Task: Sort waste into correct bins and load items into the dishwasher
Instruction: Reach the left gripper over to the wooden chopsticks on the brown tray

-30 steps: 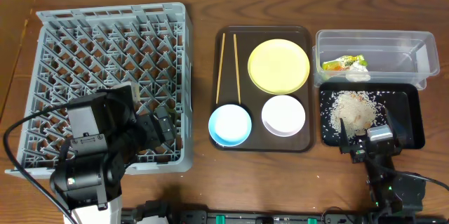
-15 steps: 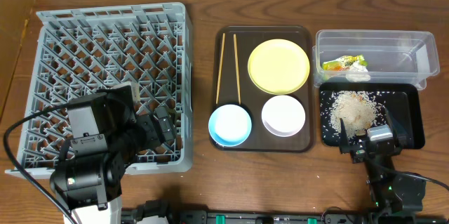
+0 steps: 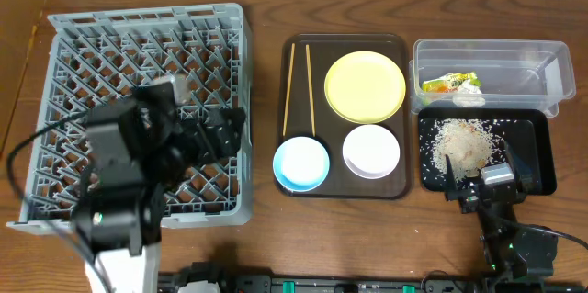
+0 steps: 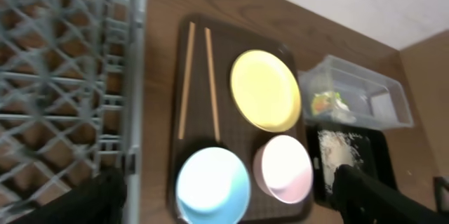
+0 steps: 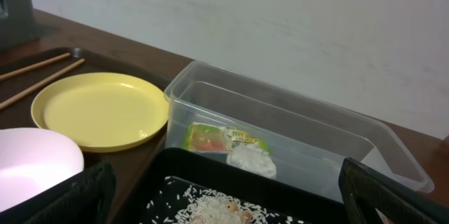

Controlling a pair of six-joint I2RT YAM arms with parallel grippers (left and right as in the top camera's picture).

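The grey dish rack [image 3: 147, 63] stands at the left. My left gripper [image 3: 230, 132] is open and empty above the rack's right side [image 4: 70, 76]. In the left wrist view the light blue bowl [image 4: 212, 185] shows beyond the rack. The brown serving tray [image 3: 344, 187] holds two chopsticks [image 3: 299, 86], the yellow plate [image 3: 365, 85], the blue bowl [image 3: 301, 163] and the white bowl [image 3: 371, 151]. The clear tub [image 3: 491, 54] holds the snack wrapper [image 3: 448, 82] and crumpled paper [image 3: 469, 98]. The black tray [image 3: 533, 146] holds rice scraps [image 3: 464, 141]. My right gripper [image 3: 478, 172] is open and empty at its near edge [image 5: 224, 203]. No cup shows.
The rack, the brown tray and the two bins stand side by side on a wooden table [image 3: 266, 17]. A strip of bare wood [image 3: 262, 118] separates the rack from the brown tray. The table's front edge lies just below both arms.
My left arm has moved away from the front edge and to the right over the rack, toward the brown tray. The right arm has not moved.
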